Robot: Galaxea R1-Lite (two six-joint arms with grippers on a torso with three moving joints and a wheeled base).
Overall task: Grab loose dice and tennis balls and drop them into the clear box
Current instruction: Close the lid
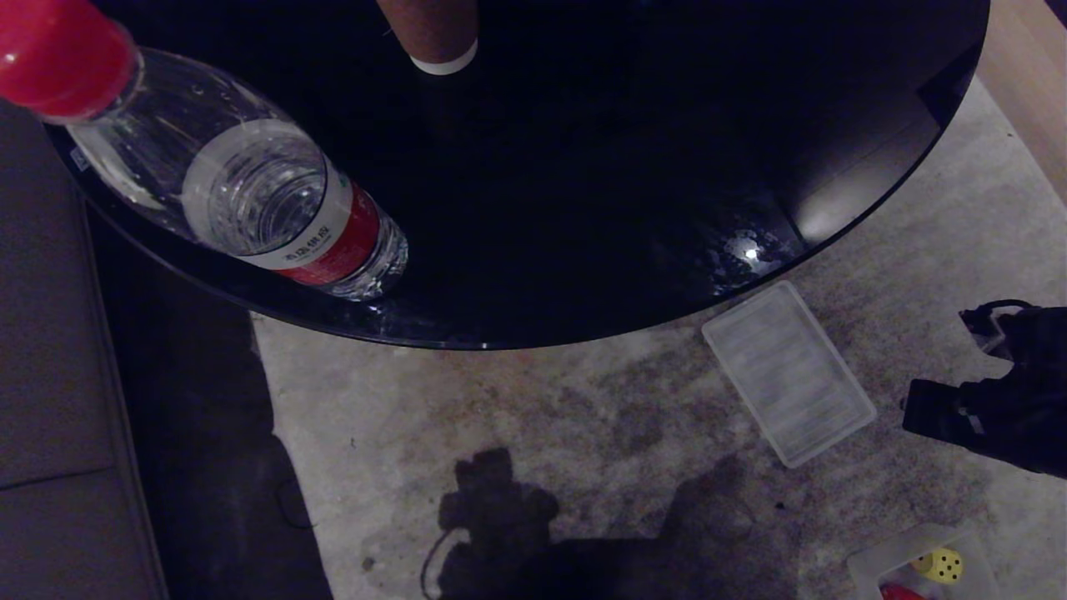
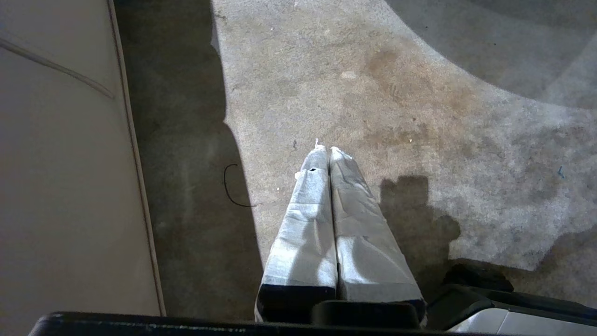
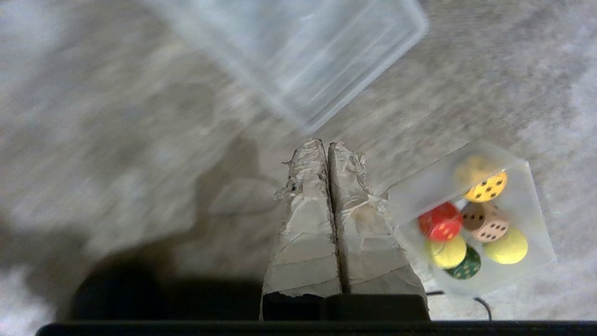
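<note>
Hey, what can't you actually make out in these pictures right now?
- Clear box: in the head view the frame's bottom edge cuts it, showing one yellow die and a sliver of red.
- Box contents: in the right wrist view, blur hides the dots' count, and whether the dark green piece is a die.
- Cup on the table: the head view's top edge cuts it.
- Right end effector: a dark shape in the head view.

Clear box (image 1: pixel 884 560) cut off at the edge — contents mostly hidden.
</note>
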